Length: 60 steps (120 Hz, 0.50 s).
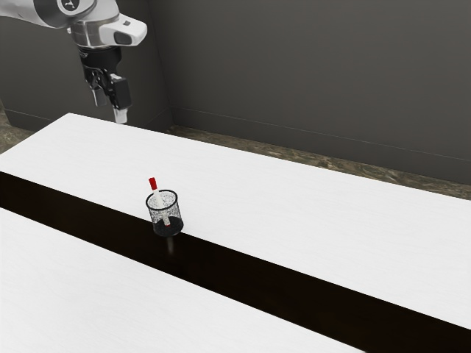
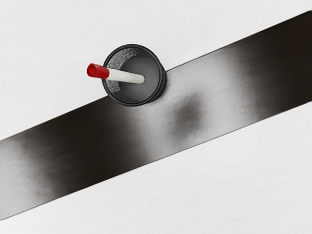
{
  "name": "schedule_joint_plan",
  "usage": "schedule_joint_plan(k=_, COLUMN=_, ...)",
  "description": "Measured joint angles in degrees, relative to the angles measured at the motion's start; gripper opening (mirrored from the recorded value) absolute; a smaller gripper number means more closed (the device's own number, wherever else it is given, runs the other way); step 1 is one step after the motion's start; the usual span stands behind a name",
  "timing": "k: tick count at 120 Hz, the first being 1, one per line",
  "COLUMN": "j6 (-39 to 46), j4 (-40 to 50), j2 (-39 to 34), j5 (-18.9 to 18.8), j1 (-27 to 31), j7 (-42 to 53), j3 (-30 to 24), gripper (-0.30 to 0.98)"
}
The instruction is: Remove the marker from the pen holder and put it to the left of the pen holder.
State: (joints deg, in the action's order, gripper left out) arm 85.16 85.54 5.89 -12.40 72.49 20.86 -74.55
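Hanging at the exterior view's upper left, a white arm (image 1: 99,31) carries a black two-finger gripper (image 1: 110,110) that points downward. Its jaws stand apart with a visible gap between them, and they have hold of nothing. In the exterior view they are well apart from the pen holder, a round black cup with mesh sides (image 2: 157,93).

The marker, white-barrelled with a red end (image 2: 126,76), is in that pen holder. It stands at a slant rather than upright, tipped toward the exterior view's left, with the red end sticking out above the rim. Its lower end reaches down to the dark floor of the cup.

The pen holder stands upright on the white table (image 1: 309,213), at the far edge of a glossy dark strip (image 1: 257,272) that runs across the tabletop from the exterior view's left toward its near right. White surface lies on both the near and the far side of the strip. The wrist view looks down into the round mouth of the cup, where the white barrel slopes across the opening and the red end juts past the rim.

Behind the table rises a dark grey wall (image 1: 316,81), with a brown mottled floor (image 1: 324,163) at its foot.
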Motion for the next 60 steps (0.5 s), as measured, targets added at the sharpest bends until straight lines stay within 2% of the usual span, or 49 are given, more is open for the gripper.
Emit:
schedule_joint_plan(k=34, j6=0.0, j4=-1.1, j2=0.1, j5=0.0, j1=-0.1, j7=0.7, j3=0.5, gripper=0.69)
schedule_joint_plan(k=44, j6=1.7, j4=-3.5, j2=7.1, j5=-1.4, j1=-2.5, j7=0.7, j3=1.6, gripper=0.68)
schedule_joint_plan(k=48, j6=2.8, j4=-4.6, j2=12.0, j5=-4.0, j1=-7.7, j7=0.6, j3=5.2, gripper=0.69)
schedule_joint_plan(k=60, j6=5.2, j4=-9.1, j2=22.4, j5=-9.3, j1=-32.3, j7=-0.1, j3=29.7, gripper=0.69)
